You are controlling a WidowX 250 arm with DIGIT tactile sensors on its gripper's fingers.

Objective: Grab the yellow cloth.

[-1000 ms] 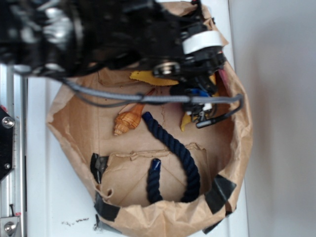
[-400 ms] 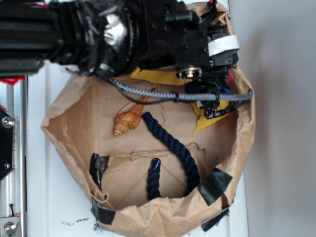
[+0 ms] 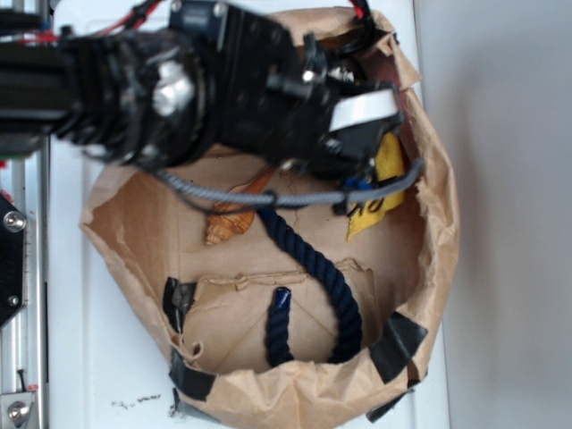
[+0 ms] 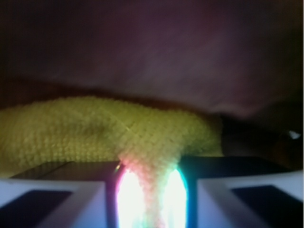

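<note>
A rolled-down brown paper bag (image 3: 116,241) sits on a white tabletop (image 3: 80,357), patched with strips of black tape (image 3: 179,299). Inside lie one yellow cloth (image 3: 380,192), one brown spiral seashell (image 3: 228,219) and one dark navy rope (image 3: 313,268) bent in a U. The black robot arm (image 3: 179,89) reaches over the bag's upper half. Its tool (image 3: 362,201) is at the upper right of the bag, and the cloth hangs from it. In the wrist view, the tool (image 4: 148,192) has its two fingers (image 4: 57,192) closed on a pinched fold of the yellow cloth (image 4: 95,130), which bunches just beyond the fingertips.
</note>
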